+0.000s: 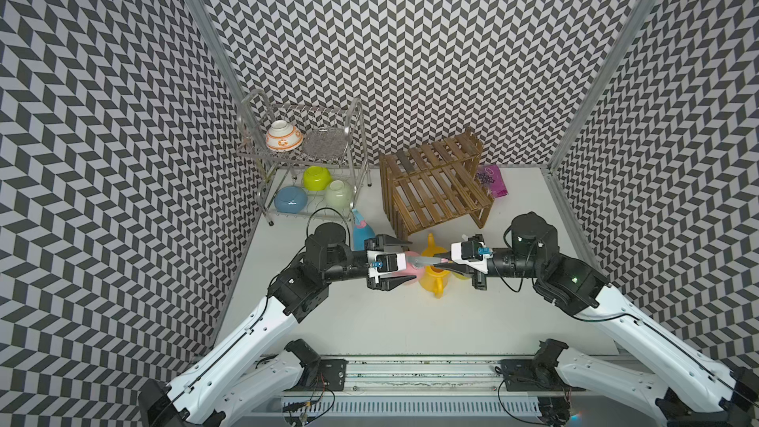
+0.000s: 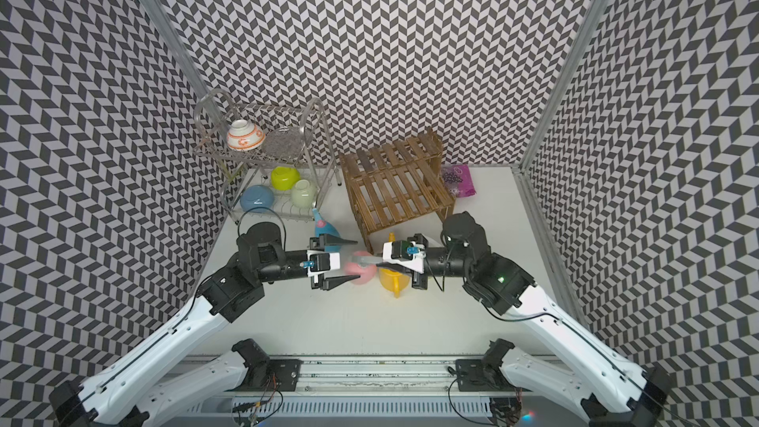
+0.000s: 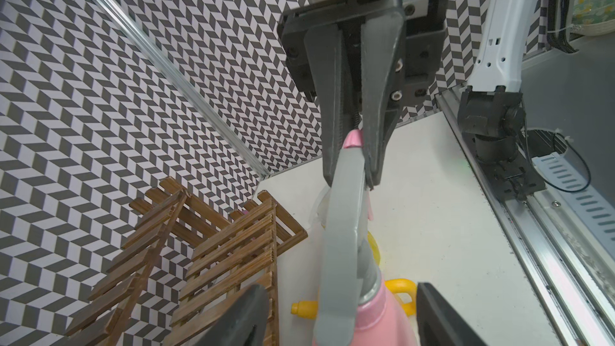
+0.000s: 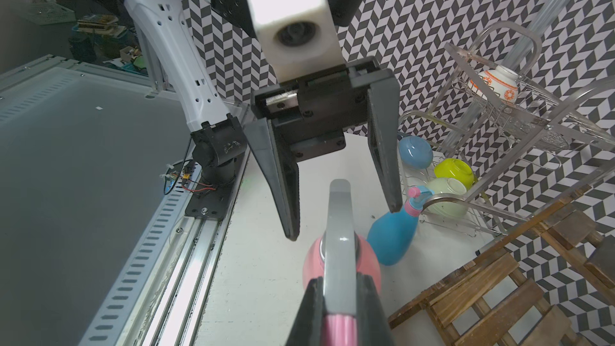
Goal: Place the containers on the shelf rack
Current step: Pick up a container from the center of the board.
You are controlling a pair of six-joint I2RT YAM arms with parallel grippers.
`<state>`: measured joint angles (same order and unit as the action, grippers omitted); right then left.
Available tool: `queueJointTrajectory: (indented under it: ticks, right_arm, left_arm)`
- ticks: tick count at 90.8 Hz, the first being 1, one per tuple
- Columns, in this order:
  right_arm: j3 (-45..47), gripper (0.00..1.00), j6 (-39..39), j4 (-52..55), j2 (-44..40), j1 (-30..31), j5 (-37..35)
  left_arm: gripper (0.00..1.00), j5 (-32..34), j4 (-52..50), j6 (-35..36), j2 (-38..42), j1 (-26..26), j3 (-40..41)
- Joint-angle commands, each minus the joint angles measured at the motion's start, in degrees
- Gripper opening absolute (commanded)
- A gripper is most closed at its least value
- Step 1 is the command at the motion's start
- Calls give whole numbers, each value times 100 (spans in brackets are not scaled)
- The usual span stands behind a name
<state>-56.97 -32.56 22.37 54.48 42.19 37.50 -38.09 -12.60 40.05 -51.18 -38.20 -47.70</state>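
Observation:
The pink spray bottle (image 1: 410, 272) (image 2: 362, 273) hangs tilted just above the table, in front of the shelf rack (image 1: 435, 186) (image 2: 394, 182). My right gripper (image 4: 339, 311) (image 1: 437, 260) is shut on its grey nozzle (image 4: 339, 228). The left gripper (image 3: 336, 324) (image 1: 412, 261) is open, its fingers on either side of the pink body (image 3: 382, 321) and apart from it. The yellow watering can (image 1: 433, 279) (image 3: 402, 289) stands just to the right of and below the bottle. The blue spray bottle (image 1: 362, 234) (image 4: 394, 237) stands by the left arm.
A silver wire dish rack (image 1: 304, 154) at the back left holds a white-orange bowl (image 1: 284, 136) above and blue (image 1: 290, 199) and green (image 1: 317, 177) bowls below. A purple bag (image 1: 491, 180) lies to the right of the wooden rack.

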Motion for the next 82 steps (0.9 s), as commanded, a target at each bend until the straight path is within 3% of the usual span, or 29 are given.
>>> queueJointTrajectory:
  ticks: [1, 35, 49, 66, 74, 82]
  right_arm:
    - [-207, 0, -99, -157, 51, -18, 200]
    - [-257, 0, -252, -120, 165, -18, 198]
    - [-279, 0, -278, -115, 194, -21, 192]
    - [-302, 0, -284, -149, 195, -18, 210]
    - [-293, 0, -283, -169, 178, -18, 197]
    - [-240, 17, -226, -282, 100, -18, 116]
  left_arm:
    - [69, 309, -145, 98, -183, -153, -187]
    - [53, 426, -253, 232, -570, -405, -385]
    - [42, 446, -271, 317, -608, -400, -407]
    - [17, 487, -276, 387, -614, -407, -422]
    - [12, 459, -254, 419, -591, -405, -427]
    - [10, 432, -220, 418, -567, -403, -410]
